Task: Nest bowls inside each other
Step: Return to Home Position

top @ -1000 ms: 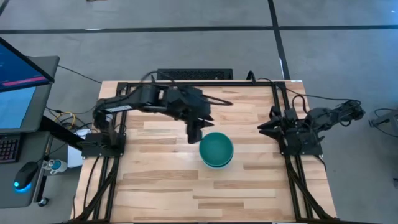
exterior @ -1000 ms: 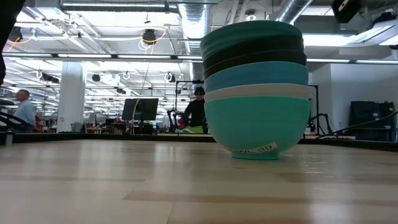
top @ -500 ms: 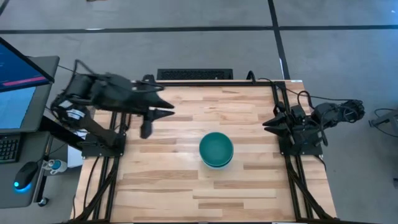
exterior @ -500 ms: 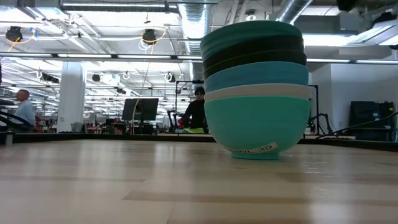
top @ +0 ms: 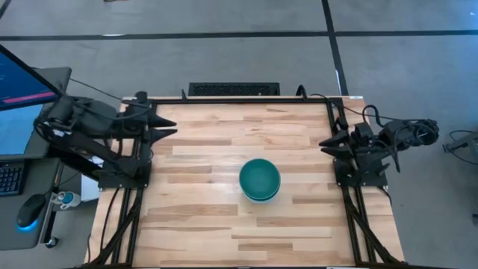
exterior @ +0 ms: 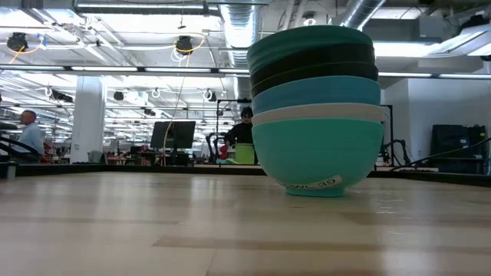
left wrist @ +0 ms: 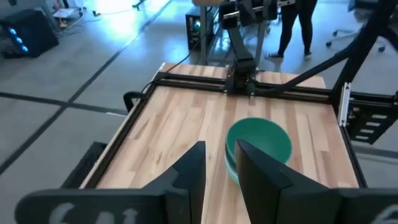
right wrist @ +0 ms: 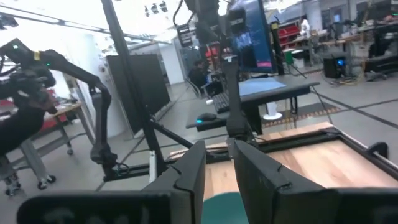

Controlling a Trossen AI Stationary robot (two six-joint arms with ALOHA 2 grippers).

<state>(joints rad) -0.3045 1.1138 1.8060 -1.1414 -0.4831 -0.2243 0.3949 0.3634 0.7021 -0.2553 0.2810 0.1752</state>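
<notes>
Six bowls sit nested in one stack [top: 259,179] at the table's middle. In the low view the stack [exterior: 316,107] reads, from the bottom: cyan, white, cyan-blue, black, black, teal-green on top. The bottom bowl's foot [exterior: 313,188] rests on the wood. My left gripper [top: 168,125] is open and hangs at the table's far left edge, well away from the stack [left wrist: 258,140]; its fingers point toward the stack. My right gripper [top: 325,142] is part open at the right edge, also pointing toward the stack.
The wooden table [top: 202,217] has a black frame along its edges, and a black box stands beyond the far edge. A monitor [top: 19,82] and a mouse [top: 30,211] sit left of the table. People [exterior: 244,138] stand in the room behind.
My left arm has pulled back from beside the stack toward the table's left edge and folded over its base. My right arm has drawn slightly toward the right edge. The stack has stayed put.
</notes>
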